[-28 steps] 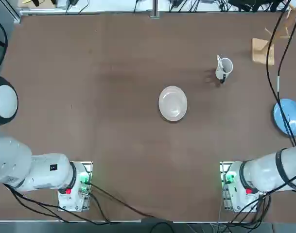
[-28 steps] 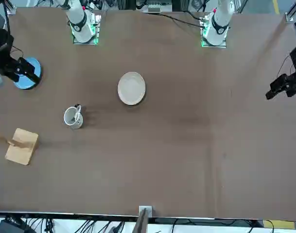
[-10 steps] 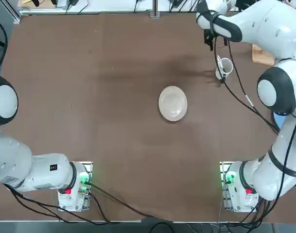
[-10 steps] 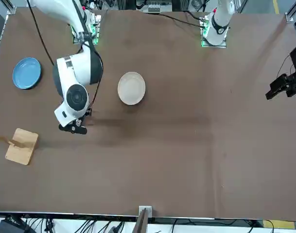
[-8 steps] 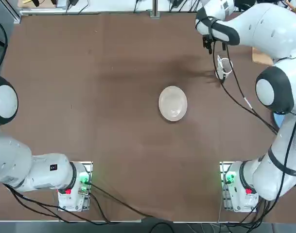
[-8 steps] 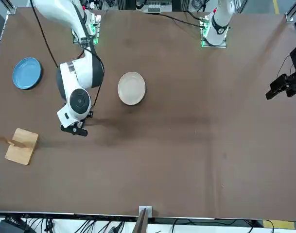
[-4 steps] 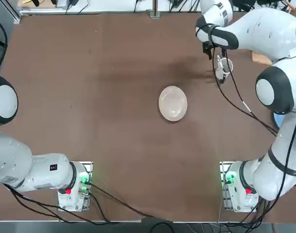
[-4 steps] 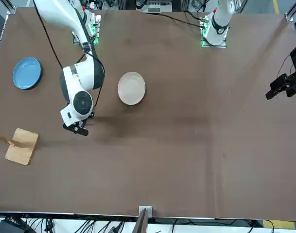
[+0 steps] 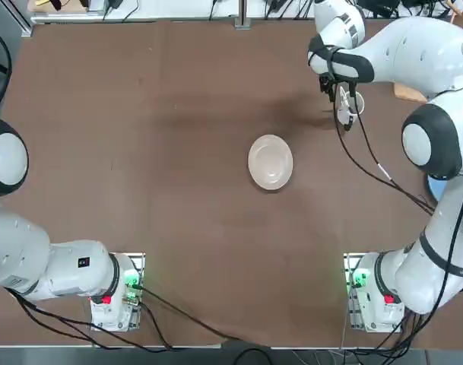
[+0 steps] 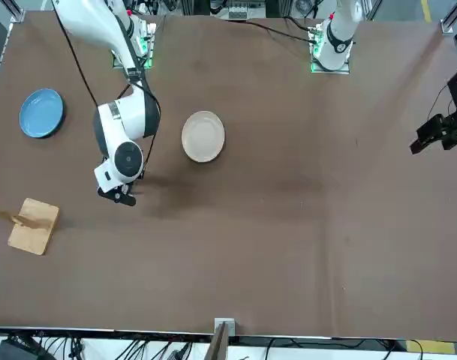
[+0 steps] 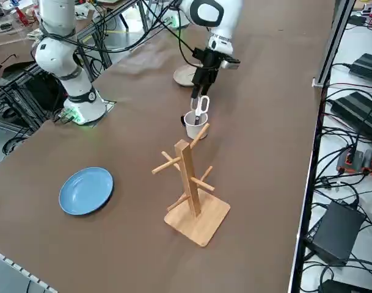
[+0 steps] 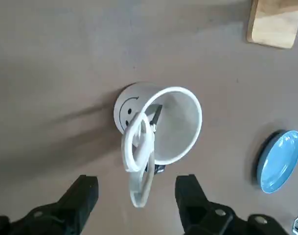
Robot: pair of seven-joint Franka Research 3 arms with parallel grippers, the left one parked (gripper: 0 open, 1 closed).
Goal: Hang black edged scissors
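Note:
The black edged scissors stand blades-down in a white mug with a smiley face, their pale finger loops sticking up above the rim. My right gripper hangs just above the mug, open, with one finger on each side of the loops and not touching them. In the top view the gripper covers only a small part of the mug near the table's far right. In the front view the gripper hides the mug. A wooden peg rack stands a short way beyond the mug.
A pale round dish lies mid-table, robot-side of the mug. A blue plate sits near the right edge, towards my base. The rack's square base lies by the far right corner. My arm's cable trails over the table.
My right arm swung in from the side, reached the mug and has come down over it. The fingers now straddle the scissor loops. Mug and scissors have not moved.

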